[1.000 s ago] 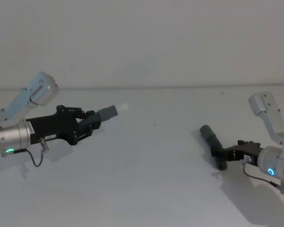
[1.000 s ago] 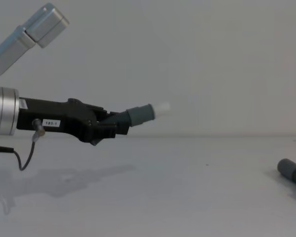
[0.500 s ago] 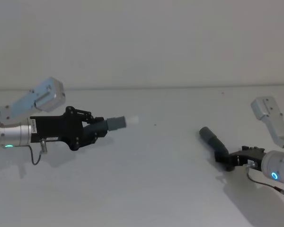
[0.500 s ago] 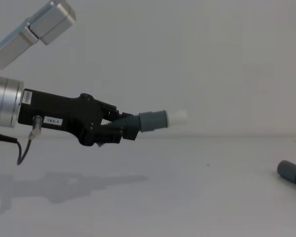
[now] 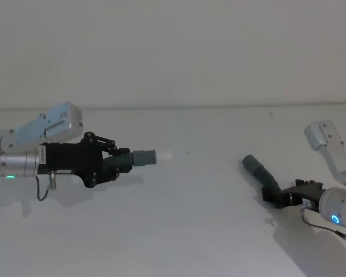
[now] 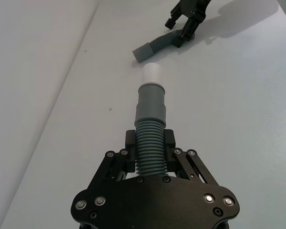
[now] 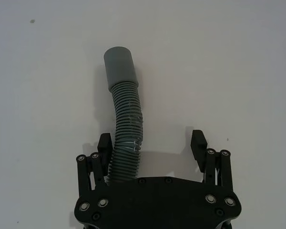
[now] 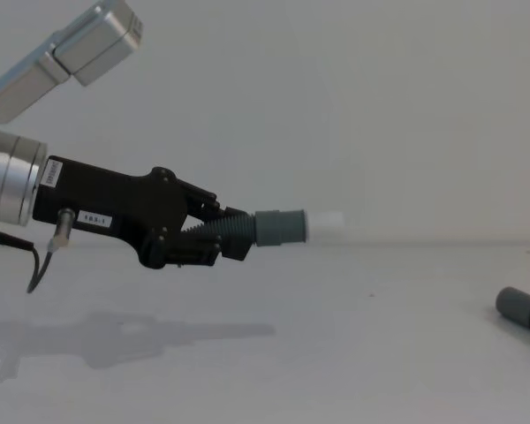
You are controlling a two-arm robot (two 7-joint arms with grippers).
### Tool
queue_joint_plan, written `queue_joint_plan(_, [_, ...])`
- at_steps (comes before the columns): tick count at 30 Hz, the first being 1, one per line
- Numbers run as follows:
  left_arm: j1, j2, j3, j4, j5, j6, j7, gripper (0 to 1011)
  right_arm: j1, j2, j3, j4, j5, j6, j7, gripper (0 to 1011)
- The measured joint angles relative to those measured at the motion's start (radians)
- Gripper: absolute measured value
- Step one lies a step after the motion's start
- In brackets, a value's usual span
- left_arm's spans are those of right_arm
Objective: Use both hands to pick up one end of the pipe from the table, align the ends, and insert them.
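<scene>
1. The left claw is at about 9 o'clock in the head view. It is up in the air above the table.
2. Its black fingers are squeezed tight on the first hose piece, which is dark grey and bumpy with little rings.
3. This piece sticks out almost flat, pointing toward 3 o'clock. It ends in a smooth round cuff and then a thinner white tip.
4. The right claw is low, at about 4 o'clock in the head view.
5. Its two fingers are spread wide apart and are not pinching anything.
6. The second hose piece lies on the white table. Its ringed part bends like a worm and runs right beside one finger.
7. Its plain grey cuff is a smooth, round tube. It points away from the right claw, toward 10 o'clock.
8. The two pieces are well apart.
</scene>
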Motion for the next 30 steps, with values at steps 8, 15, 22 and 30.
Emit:
queue_joint_plan(8, [-0.007,0.001,0.008,0.004,0.006,-0.014,-0.009,307,-0.005,0.003,-0.004,-0.005,-0.007,-0.013,0.007,1002])
queue_joint_plan(15, [-0.011,0.002,0.012,0.006,0.009,-0.022,-0.014,307,-0.007,0.005,-0.007,-0.008,-0.011,-0.022,0.012,1002])
queue_joint_plan(22, [-0.013,0.003,0.014,0.007,0.010,-0.025,-0.016,307,-0.009,0.006,-0.007,-0.009,-0.012,-0.025,0.013,1002])
queue_joint_plan(30, [-0.014,0.003,0.015,0.008,0.011,-0.028,-0.018,307,-0.009,0.007,-0.008,-0.010,-0.013,-0.029,0.014,963])
